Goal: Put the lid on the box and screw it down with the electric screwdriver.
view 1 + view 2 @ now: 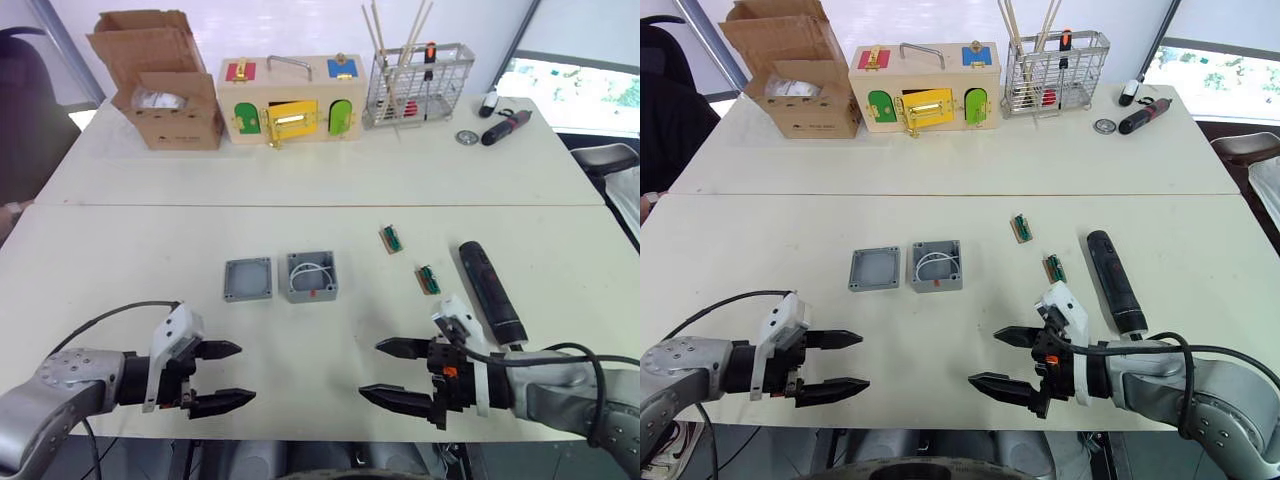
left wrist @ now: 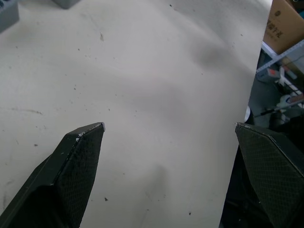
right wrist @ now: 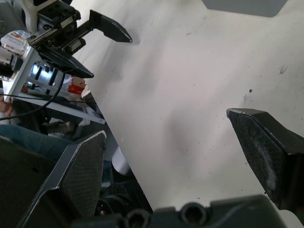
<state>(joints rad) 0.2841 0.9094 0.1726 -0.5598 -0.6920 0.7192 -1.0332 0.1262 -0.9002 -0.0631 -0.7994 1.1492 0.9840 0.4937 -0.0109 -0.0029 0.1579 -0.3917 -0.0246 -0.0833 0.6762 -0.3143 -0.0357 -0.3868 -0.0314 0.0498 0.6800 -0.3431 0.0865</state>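
Nothing started yet, by the look of it. Both arms hover low over the near edge of the table [image 1: 120, 220], fingers pointing inward at each other. Left gripper [image 1: 222, 376] is spread wide and empty; right gripper [image 1: 398, 372] is also spread wide, holding nothing.

The lid [image 1: 248, 279] lies flat just beside the box [image 1: 311, 276], on the box's left, a thin gap between them, mid-table and well ahead of both grippers. That side-by-side layout probably makes for a short lift-and-place. The electric screwdriver [image 1: 490, 291] lies on the table to the right, close to the right arm, likely so that arm takes it.

The lid is a small grey square with a raised rim. The box is open, grey, with white wire coiled inside and a red mark on the near wall.
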